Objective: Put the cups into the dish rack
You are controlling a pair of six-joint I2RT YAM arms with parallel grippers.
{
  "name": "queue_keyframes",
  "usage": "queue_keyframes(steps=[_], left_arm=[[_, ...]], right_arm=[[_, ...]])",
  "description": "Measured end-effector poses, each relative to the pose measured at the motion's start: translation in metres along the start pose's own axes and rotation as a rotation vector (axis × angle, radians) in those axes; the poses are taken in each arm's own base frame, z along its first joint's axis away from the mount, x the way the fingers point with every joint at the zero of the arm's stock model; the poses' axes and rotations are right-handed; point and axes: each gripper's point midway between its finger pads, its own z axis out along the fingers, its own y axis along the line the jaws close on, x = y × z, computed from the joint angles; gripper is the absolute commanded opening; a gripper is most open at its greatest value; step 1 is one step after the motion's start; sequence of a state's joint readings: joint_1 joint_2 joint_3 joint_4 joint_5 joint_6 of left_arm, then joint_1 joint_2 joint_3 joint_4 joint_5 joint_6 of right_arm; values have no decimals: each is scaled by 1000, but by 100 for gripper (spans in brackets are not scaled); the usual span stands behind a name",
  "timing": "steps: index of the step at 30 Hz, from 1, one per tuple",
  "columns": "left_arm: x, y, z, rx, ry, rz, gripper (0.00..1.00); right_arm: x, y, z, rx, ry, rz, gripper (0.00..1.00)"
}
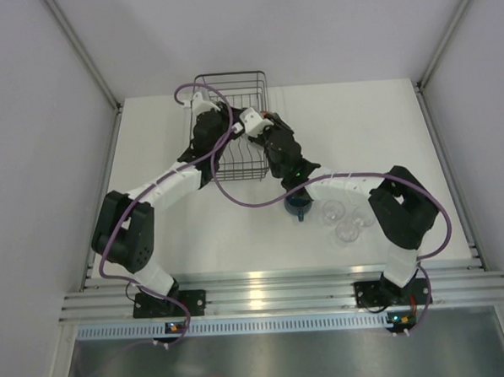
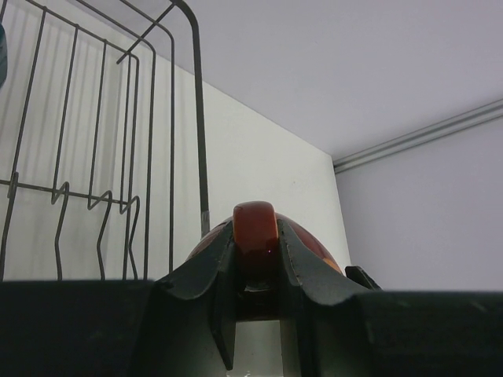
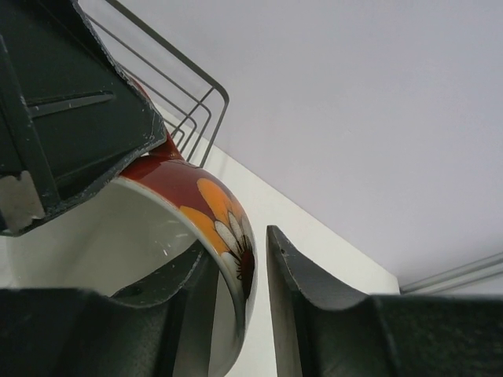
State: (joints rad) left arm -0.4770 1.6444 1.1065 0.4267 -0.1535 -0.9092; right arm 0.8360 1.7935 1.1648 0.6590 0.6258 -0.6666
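Observation:
The big red patterned cup (image 3: 200,208) hangs beside the dark wire dish rack (image 1: 230,88), held between both grippers. My left gripper (image 2: 255,263) is shut on its red handle (image 2: 254,224). My right gripper (image 3: 236,250) straddles the cup's rim, one finger inside against the white wall, and the outer finger (image 3: 291,275) stands a small gap off. The dark-blue cup (image 1: 299,205) and three clear glasses (image 1: 348,221) stand on the table by the right arm. A teal sliver (image 2: 1,55) shows at the edge of the left wrist view; the teal mug is otherwise hidden.
The rack's wires and upright prongs (image 2: 102,212) stand just left of the held cup. The left gripper's body (image 3: 71,110) fills the upper left of the right wrist view. Purple cables (image 1: 235,193) loop over the table between the arms. Grey walls close in the table.

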Motion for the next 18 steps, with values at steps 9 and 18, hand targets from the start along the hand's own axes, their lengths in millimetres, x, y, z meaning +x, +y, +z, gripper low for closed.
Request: queue_keyframes(steps=[9, 18], left_arm=[[-14, 1, 2, 47, 3, -16, 0], [-10, -6, 23, 197, 32, -43, 0]], right_arm=[[0, -4, -5, 15, -27, 28, 32], [0, -15, -19, 23, -38, 76, 32]])
